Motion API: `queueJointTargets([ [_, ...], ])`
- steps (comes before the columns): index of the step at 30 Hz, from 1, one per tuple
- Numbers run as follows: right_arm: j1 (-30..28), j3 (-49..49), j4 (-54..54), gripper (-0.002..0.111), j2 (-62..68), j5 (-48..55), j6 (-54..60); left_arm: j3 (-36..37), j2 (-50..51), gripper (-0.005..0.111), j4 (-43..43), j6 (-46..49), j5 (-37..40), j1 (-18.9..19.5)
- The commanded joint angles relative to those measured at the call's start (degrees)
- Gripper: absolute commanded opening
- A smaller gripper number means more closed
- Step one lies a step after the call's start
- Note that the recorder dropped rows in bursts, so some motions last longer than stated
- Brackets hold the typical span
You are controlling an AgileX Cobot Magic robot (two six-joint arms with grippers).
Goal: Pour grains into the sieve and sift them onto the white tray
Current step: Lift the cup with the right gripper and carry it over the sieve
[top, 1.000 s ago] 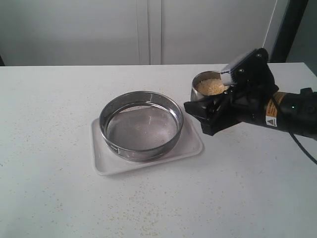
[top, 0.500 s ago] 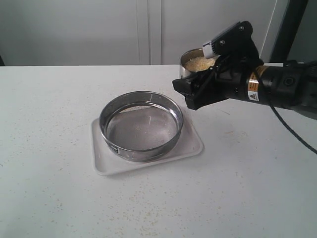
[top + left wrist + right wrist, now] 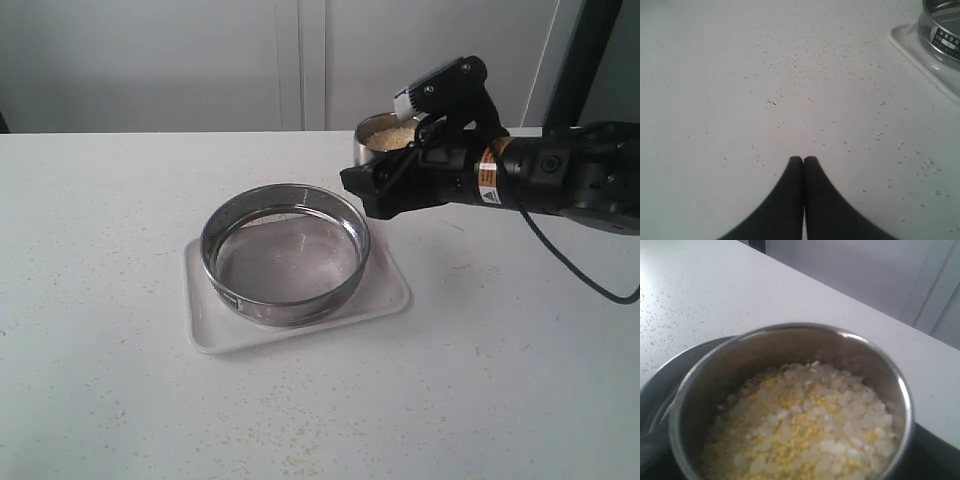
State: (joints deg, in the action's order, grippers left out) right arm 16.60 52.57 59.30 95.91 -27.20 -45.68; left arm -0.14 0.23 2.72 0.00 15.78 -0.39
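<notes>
Exterior: the right gripper (image 3: 395, 165) clamps a steel cup (image 3: 372, 135) aloft, just beside the far-right rim of the sieve (image 3: 285, 305). The sieve sits empty on the white tray (image 3: 385, 295), mid-bench (image 3: 100, 200).

Left wrist: the left gripper (image 3: 803, 160) has its tips pressed together above the bench.

Right wrist: the grains (image 3: 800, 425) fill the cup, so I judge pouring and sifting both remain.

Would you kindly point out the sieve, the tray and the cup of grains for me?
sieve (image 3: 300, 308): exterior view, front wall.
tray (image 3: 388, 288): exterior view, bare right corner.
cup (image 3: 785, 345): right wrist view, inner wall.

1 steel cup (image 3: 363, 150) of grains (image 3: 395, 137) between right fingers (image 3: 372, 192), aloft beside sieve (image 3: 285, 305) on white tray (image 3: 388, 290).
</notes>
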Motion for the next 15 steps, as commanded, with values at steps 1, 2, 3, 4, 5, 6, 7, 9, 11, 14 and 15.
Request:
queueJointTargets([
  [1, 0.0, 2.0, 1.8, 0.000, -0.3, 0.6, -1.4, 0.1, -0.2, 0.000, 0.6, 0.0, 0.1, -0.3],
  [2, 0.0, 2.2, 2.8, 0.000, -0.3, 0.6, -2.2, 0.1, -0.2, 0.000, 0.6, 0.0, 0.1, -0.3],
  [3, 0.0, 2.5, 3.3, 0.000, -0.3, 0.6, -2.9, 0.1, -0.2, 0.000, 0.6, 0.0, 0.1, -0.3],
  [4, 0.0, 2.6, 3.9, 0.000, -0.3, 0.6, -3.6, 0.1, -0.2, 0.000, 0.6, 0.0, 0.1, -0.3],
  [5, 0.0, 2.9, 4.8, 0.000, -0.3, 0.6, -4.1, 0.1, -0.2, 0.000, 0.6, 0.0, 0.1, -0.3],
  [6, 0.0, 3.0, 5.1, 0.000, -0.3, 0.6, -4.2, 0.1, -0.2, 0.000, 0.6, 0.0, 0.1, -0.3],
  [7, 0.0, 3.1, 5.4, 0.000, -0.3, 0.8, -4.4, 0.1, -0.2, 0.000, 0.6, 0.0, 0.1, -0.3],
  [9, 0.1, 3.7, 6.6, 0.000, -0.3, 2.2, -5.9, 0.1, -0.2, 0.000, 0.6, 0.0, 0.1, -0.3],
  [11, 0.9, 4.2, 7.2, 0.000, -0.3, 4.6, -6.2, 0.1, -0.2, 0.000, 0.6, 0.0, 0.1, -0.3],
  [14, 2.7, 5.1, 7.6, 0.000, -0.3, 6.9, -6.2, 0.1, -0.2, 0.000, 0.6, 0.0, 0.1, -0.3],
  [15, 3.2, 5.4, 8.0, 0.000, -0.3, 6.9, -6.2, 0.1, -0.2, 0.000, 0.6, 0.0, 0.1, -0.3],
])
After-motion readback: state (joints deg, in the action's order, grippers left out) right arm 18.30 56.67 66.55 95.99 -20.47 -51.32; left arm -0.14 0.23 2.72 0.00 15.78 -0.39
